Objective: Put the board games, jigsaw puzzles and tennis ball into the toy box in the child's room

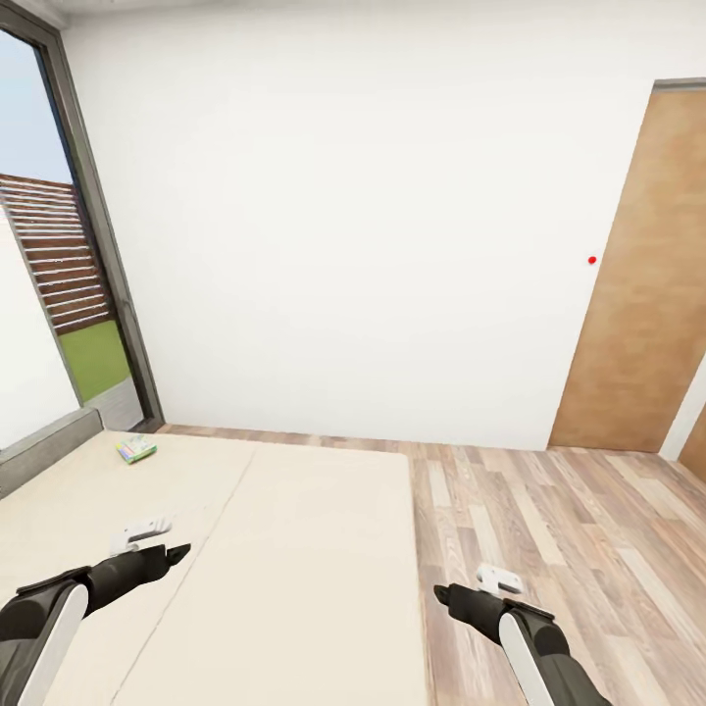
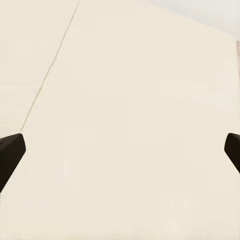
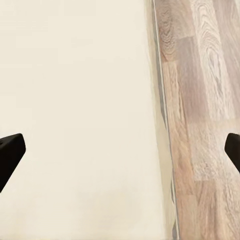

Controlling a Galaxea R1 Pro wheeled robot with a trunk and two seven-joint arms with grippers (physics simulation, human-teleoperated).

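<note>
1. A board game [image 1: 135,449] (green-white cover, print too small to read) lies flat on the bed [image 1: 294,549] near its far left part, at about 8 o'clock in the head view; its long axis runs roughly toward 2 o'clock.
2. The left end effector [image 2: 120,150] hangs over bare mattress with its fingers spread wide, holding and touching nothing.
3. The right end effector [image 3: 120,150] is likewise wide open and empty; it sits above the bed's right edge, where mattress meets the wooden floor [image 3: 205,100].
4. A brown door [image 1: 642,284] stands at 2 o'clock; a window [image 1: 49,265] at 9.
</note>
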